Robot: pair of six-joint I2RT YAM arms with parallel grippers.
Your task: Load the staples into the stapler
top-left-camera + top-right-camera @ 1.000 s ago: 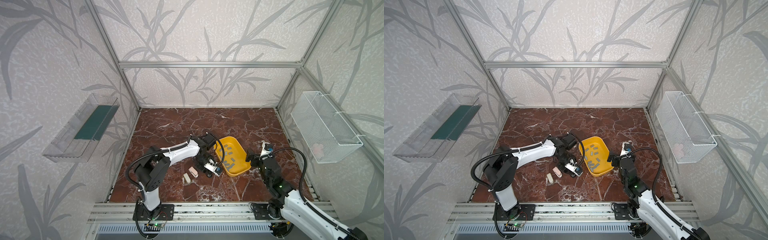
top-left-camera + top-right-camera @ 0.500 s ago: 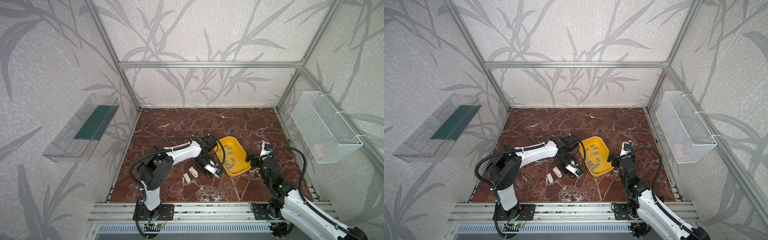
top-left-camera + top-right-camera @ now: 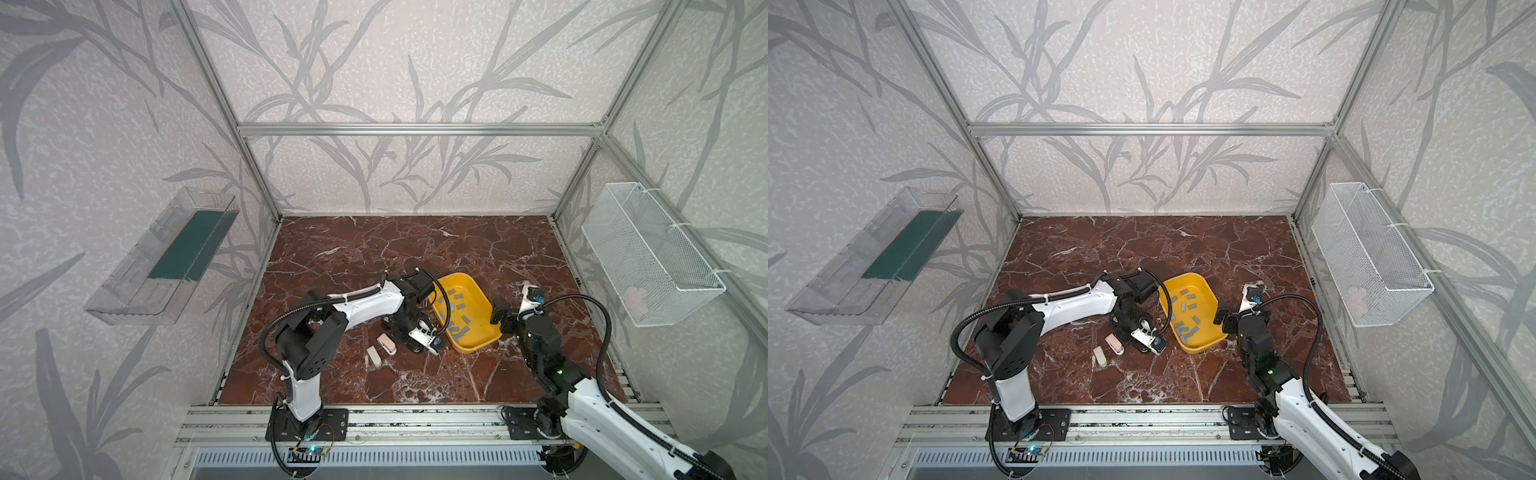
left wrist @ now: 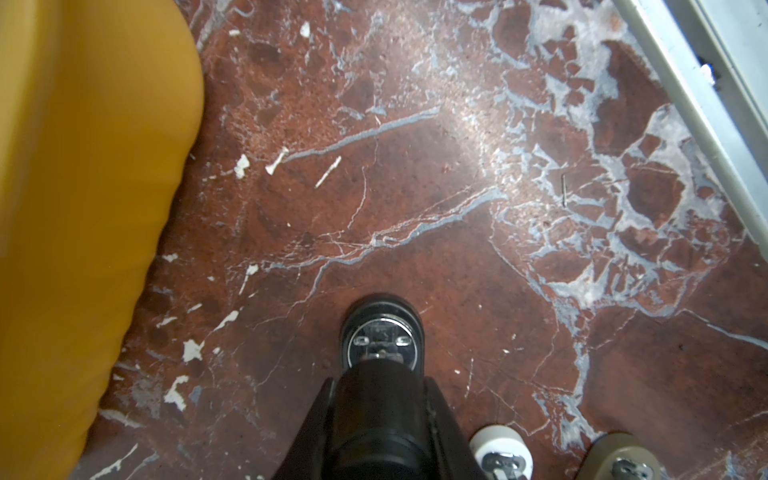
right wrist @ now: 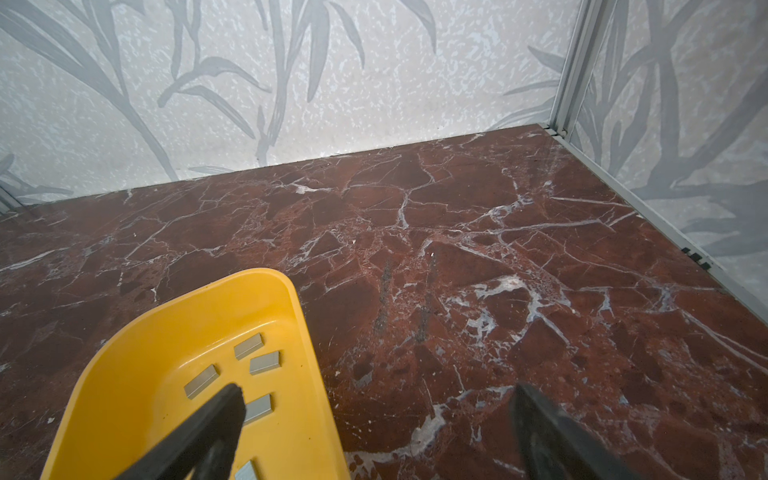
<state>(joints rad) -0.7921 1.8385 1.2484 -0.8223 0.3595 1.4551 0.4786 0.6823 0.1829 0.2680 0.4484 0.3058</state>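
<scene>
Lower centre, left pincer (image 4: 380,388) nipped tight on black stapler (image 4: 381,332), right pincer (image 5: 378,395) gaping wide, empty, by yellow tray (image 5: 124,374) of staples (image 5: 264,362)

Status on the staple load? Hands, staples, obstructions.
Left hand shut on black stapler. Right hand open, over the yellow tray's edge. Staples loose in tray, none picked. Pink stapler, beige stapler close beside left hand.

Left arm (image 3: 365,305) reaching low and forward, left gripper (image 4: 380,384) clamped on black stapler (image 4: 380,332), right gripper (image 5: 378,392) jaws wide apart
</scene>
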